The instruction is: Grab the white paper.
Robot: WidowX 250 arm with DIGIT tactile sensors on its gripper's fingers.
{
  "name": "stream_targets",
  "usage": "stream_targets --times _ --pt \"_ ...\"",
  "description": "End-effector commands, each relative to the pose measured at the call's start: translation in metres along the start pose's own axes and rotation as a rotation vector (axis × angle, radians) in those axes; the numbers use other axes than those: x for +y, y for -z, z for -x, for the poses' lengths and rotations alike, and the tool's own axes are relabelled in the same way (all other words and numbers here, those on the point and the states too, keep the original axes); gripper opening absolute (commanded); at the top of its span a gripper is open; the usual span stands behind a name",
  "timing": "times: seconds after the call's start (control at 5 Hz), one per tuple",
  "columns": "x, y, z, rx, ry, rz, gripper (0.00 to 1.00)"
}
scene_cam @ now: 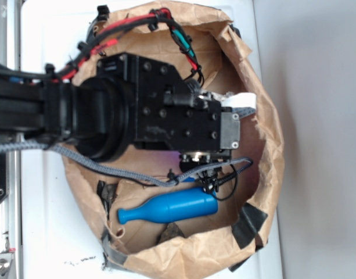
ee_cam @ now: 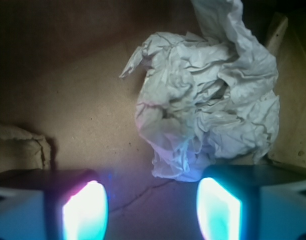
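Wrist view: gripper [ee_cam: 152, 210] with fingers [ee_cam: 85, 210] spread apart, empty; crumpled white paper [ee_cam: 207, 115] lies on the brown bag [ee_cam: 68, 100] floor just ahead, apparently nearest the right-hand finger, contact unclear

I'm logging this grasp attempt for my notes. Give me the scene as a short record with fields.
target: white paper, crumpled wad, lying on the brown paper bag floor
hand: hand open, fingertips apart, nothing between them
hand to target: paper lies ahead of the fingertips, nearer one fingertip; not gripped
other item: blue bottle lying on its side in the bag
grasp: not yet done
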State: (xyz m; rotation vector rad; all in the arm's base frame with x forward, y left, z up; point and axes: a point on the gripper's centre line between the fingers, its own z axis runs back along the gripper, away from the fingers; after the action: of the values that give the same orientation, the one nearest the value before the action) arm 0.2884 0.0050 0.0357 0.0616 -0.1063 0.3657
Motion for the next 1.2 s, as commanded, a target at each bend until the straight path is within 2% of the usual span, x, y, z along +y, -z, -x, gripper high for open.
stream_targets --times 0.0,0.2,0.6,0.8,1.0 --pt "0.063 -0.111 -0.001 -0.11 -0.094 0.114 1.0" --pt "0.069 -0.135 -0.011 -0.118 -0.114 0.11 1.0" --pt "0.046 -0.1 -0.047 -0.11 -0.099 0.051 1.0" --pt "0.037 -0.073 -0.053 -0.098 -0.075 -0.01 1.0" --pt "0.033 -0.055 -0.058 -0.083 -0.069 -0.019 1.0"
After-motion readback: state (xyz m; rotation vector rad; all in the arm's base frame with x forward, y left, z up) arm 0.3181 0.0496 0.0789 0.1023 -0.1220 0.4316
